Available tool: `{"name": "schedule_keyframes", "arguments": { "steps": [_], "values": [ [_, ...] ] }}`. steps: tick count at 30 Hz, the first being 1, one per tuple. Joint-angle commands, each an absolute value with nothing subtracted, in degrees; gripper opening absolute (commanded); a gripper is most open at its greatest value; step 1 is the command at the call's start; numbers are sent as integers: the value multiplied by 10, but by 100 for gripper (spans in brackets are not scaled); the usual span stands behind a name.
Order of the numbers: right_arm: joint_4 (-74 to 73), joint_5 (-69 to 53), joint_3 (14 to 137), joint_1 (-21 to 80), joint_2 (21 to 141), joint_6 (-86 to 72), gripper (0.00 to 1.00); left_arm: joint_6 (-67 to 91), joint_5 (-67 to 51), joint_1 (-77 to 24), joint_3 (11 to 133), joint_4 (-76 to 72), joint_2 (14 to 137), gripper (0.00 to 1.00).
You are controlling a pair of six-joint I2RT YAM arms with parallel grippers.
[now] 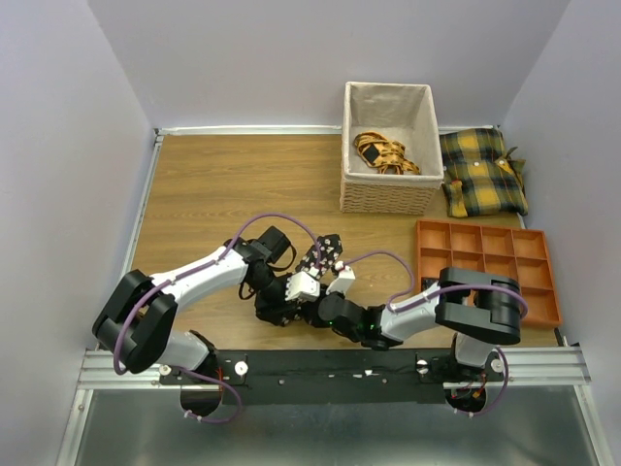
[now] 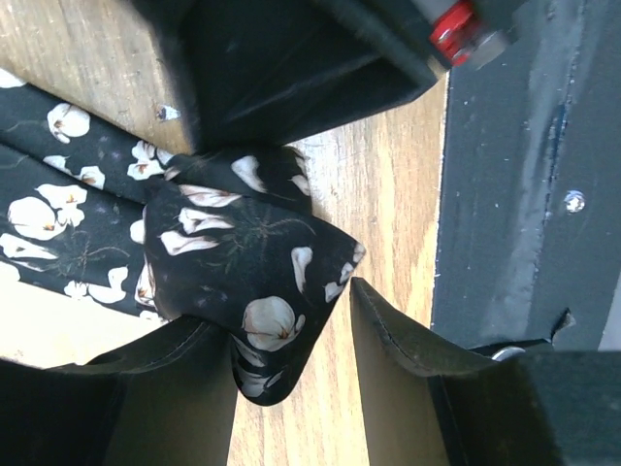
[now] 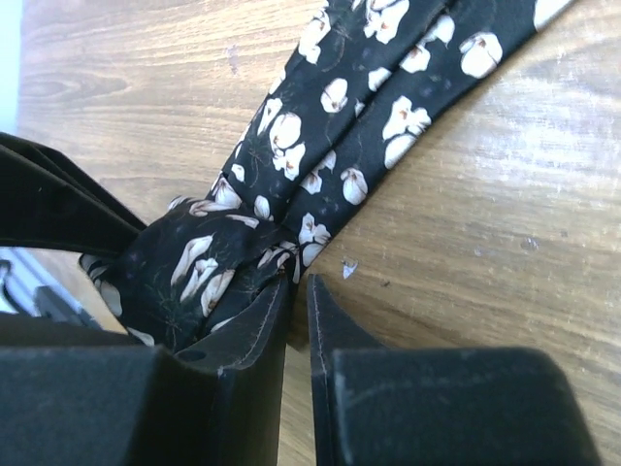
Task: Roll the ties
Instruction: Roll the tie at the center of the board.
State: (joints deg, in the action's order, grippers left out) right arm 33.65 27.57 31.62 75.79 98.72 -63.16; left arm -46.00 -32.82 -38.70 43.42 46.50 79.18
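While both arms bend inward over the wooden table (image 1: 213, 184), their wrists meet well on the near side of the wicker basket (image 1: 388, 199) and a little to its left, and the tie (image 1: 325, 252) lies there beneath them. It is a narrow black strip printed with pale flowers. From the right wrist, the tie (image 3: 330, 116) runs flat along the wood as two overlapping bands and bunches into a loose fold at the fingers. The right gripper (image 3: 299, 291) has its fingers almost together, with only a thin slit of bare wood showing between them. The fold touches the tip of one finger, but I cannot tell whether any cloth is actually pinched. The left gripper (image 2: 291, 320) has its fingers clearly apart. Seen from its wrist, the folded end of the tie (image 2: 243, 252) drapes over one finger and sags into the gap, without reaching the other finger. The dark body of the right gripper sits just above that fold. Inside the basket lies a tangle of orange-tan and black straps. Two plaid cushions (image 1: 482, 173) rest just to the right of the basket. An orange compartment tray (image 1: 419, 257) sits nearer the arms than the basket and to its right, well apart from the tie.
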Motion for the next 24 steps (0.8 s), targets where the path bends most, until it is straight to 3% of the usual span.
{"name": "schedule_keyframes", "arguments": {
  "steps": [1, 6, 10, 14, 24],
  "values": [
    [327, 249, 274, 765, 988, -675, 22, -435, -318, -390, 425, 422, 780, 56],
    [267, 212, 309, 766, 987, -638, 22, -417, -328, -390, 430, 410, 783, 56],
    [319, 203, 285, 767, 996, -650, 22, -431, -340, -390, 431, 417, 784, 57],
    [323, 174, 340, 766, 1014, -621, 22, -446, -343, -390, 430, 427, 785, 59],
    [296, 212, 339, 766, 1011, -729, 20, -403, -303, -390, 423, 398, 783, 62]
  ]
}}
